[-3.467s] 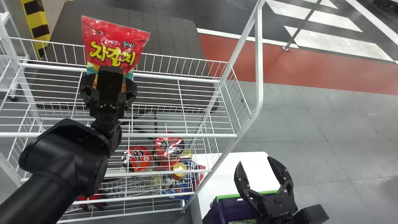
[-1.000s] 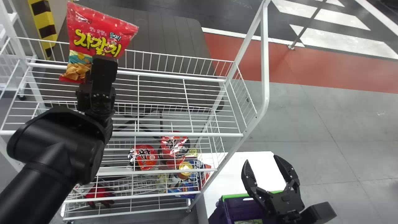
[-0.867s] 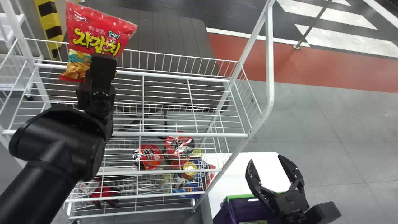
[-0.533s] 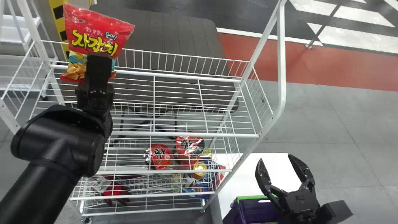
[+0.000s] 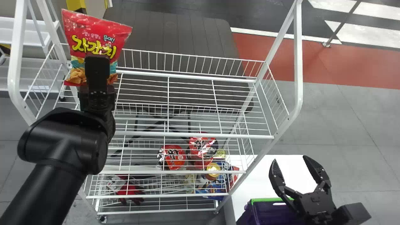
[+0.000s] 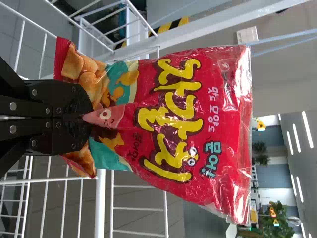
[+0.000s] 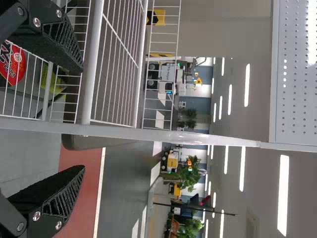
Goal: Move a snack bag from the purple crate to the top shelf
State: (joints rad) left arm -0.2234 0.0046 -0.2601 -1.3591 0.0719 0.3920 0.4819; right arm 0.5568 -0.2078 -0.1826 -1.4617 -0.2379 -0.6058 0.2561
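My left gripper [image 5: 97, 75] is at the left end of the wire rack, over its top shelf [image 5: 187, 97], with the red snack bag [image 5: 93, 36] upright in it. In the left wrist view the left gripper [image 6: 86, 117] is shut on the lower part of the snack bag [image 6: 198, 124]. My right gripper [image 5: 301, 178] stands open and holds nothing, right of the rack and beside the purple crate [image 5: 272, 214]. Its spread fingers show in the right wrist view, where the right gripper [image 7: 77, 119] has nothing between its fingertips.
The rack's white side frames [image 5: 298, 62] rise at both ends. Lower shelves hold red packages [image 5: 172, 157], a gold-lidded item [image 5: 213, 170] and red gloves [image 5: 129, 191]. The crate stands by a white tabletop [image 5: 287, 168]. A dark table [image 5: 175, 34] is behind the rack.
The rack, crate and right gripper have shifted right in the head view. The left gripper and bag now sit nearer the shelf's left end. The right gripper's pose looks the same.
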